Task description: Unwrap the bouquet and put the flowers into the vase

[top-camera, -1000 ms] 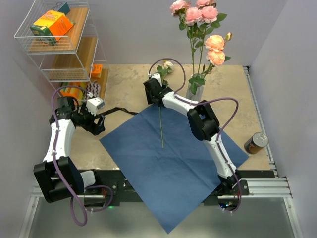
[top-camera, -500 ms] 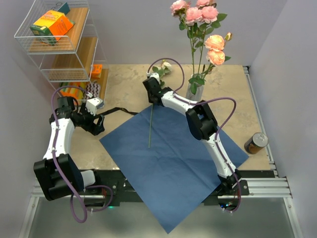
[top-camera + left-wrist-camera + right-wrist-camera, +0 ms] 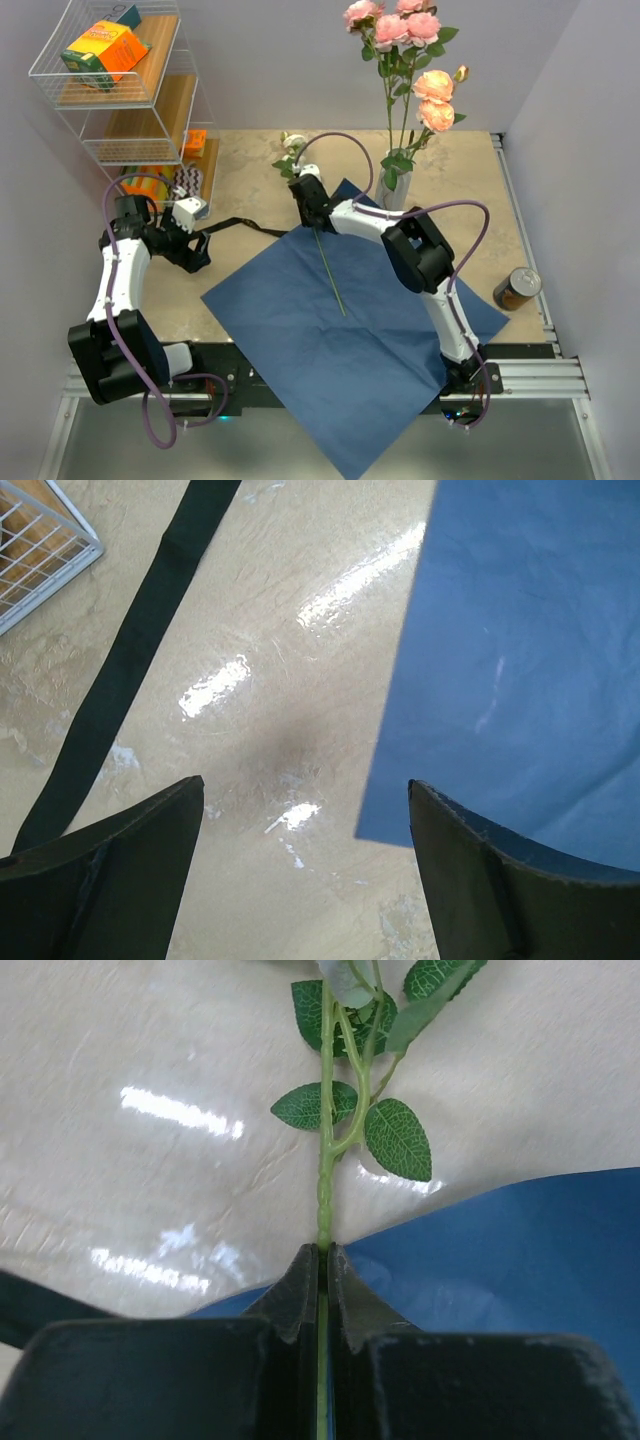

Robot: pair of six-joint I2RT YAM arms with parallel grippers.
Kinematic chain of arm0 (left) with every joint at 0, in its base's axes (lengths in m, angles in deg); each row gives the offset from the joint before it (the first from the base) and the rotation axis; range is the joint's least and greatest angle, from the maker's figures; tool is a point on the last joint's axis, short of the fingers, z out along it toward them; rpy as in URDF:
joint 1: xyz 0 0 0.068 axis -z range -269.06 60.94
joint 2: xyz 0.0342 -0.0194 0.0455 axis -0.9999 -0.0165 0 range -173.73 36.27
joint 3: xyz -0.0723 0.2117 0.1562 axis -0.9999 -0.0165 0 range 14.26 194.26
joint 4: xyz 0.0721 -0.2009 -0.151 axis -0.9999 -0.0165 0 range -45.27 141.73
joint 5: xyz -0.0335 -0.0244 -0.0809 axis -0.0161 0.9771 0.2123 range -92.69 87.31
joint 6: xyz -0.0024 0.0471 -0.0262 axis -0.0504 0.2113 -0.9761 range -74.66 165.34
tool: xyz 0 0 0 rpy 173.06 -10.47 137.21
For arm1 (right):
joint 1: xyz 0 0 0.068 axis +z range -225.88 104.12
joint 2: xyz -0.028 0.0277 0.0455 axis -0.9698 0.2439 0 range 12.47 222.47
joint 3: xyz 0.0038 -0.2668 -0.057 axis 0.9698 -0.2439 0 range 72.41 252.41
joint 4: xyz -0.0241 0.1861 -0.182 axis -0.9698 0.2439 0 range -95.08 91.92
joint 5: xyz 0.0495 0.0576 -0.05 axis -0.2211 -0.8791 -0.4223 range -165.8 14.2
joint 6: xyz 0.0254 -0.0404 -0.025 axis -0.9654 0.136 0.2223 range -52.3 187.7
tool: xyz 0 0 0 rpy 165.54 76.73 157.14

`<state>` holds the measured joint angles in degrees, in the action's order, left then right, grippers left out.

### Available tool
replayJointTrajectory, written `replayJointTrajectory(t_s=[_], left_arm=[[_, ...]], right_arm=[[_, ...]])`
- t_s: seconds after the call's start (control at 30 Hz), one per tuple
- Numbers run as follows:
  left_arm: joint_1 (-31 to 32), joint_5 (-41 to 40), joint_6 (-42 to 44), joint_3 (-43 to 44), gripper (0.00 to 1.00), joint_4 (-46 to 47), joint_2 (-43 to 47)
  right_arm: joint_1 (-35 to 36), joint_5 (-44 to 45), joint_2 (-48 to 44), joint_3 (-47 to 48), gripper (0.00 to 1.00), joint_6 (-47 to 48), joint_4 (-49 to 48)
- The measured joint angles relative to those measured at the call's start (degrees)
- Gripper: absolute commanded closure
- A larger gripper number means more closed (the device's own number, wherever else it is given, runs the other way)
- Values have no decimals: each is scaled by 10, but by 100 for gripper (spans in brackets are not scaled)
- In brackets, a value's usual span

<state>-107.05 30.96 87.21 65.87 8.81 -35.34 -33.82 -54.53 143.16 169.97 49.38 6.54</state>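
Mid-frame overhead, the jaws of our right gripper (image 3: 313,203) pinch shut on the stem of a loose rose (image 3: 325,1180) above the blue paper (image 3: 340,380). We'd tilt it upright, then thread its tip into the vase (image 3: 392,188), upper centre. The jaws of the left gripper (image 3: 196,213) gape, empty.

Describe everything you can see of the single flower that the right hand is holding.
It is one rose with a long, thin, pale green stem, slightly ridged and plastic-looking. Small toothed, veined leaves branch off near the top, below a small cream head. The right hand is shut on the stem partway along. The head end reaches over the beige table; the bare lower end slants across the blue paper.
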Motion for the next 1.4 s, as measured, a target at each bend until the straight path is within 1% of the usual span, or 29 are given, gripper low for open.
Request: replayJointTrajectory(t_s=[0.03, 0.07, 0.1, 0.13, 0.17, 0.2, 0.4, 0.6, 0.7, 0.8, 0.83, 0.9, 0.93, 0.97, 1.17, 1.4], left_arm=[[0, 0, 0, -1, 12, 1, 0], [0, 0, 0, -2, 12, 1, 0], [0, 0, 0, -3, 12, 1, 0], [0, 1, 1, -5, 12, 1, 0], [-1, 1, 2, -6, 12, 1, 0], [-1, 1, 4, -7, 12, 0, 0], [-5, 2, 9, -7, 12, 0, -1], [-10, 2, 13, -7, 12, 0, -1], [-12, 2, 15, -7, 12, 0, -1], [-16, 2, 21, -7, 12, 0, -1], [-18, 2, 23, -7, 12, 0, -1], [-22, 3, 24, -7, 12, 0, -1], [-23, 3, 26, -7, 12, 0, -1], [-25, 3, 28, -7, 12, 0, -1], [-31, 6, 30, -7, 12, -1, -2], [-33, 9, 30, -7, 12, -3, -5]], right_arm=[[4, -3, -8, -13, 98, 0, -2], [8, -4, -14, -23, 88, 0, -4], [11, -9, -19, -32, 80, 0, -7], [13, -10, -20, -33, 74, -1, -9], [14, -13, -20, -35, 64, -1, -10], [15, -15, -20, -35, 61, 0, -12], [12, -17, -11, -15, 58, 8, 1], [7, -18, 50, 87, 62, 17, 28], [1, -26, 70, 121, 64, 16, 38], [-6, -31, 78, 136, 73, 14, 44], [-8, -31, 78, 136, 82, 14, 46], [-10, -32, 78, 138, 90, 13, 50], [-12, -33, 78, 138, 97, 13, 51], [-13, -33, 78, 139, 99, 12, 52], [-14, -42, 78, 153, 100, 8, 75], [-12, -59, 65, 232, 100, 12, 96]])
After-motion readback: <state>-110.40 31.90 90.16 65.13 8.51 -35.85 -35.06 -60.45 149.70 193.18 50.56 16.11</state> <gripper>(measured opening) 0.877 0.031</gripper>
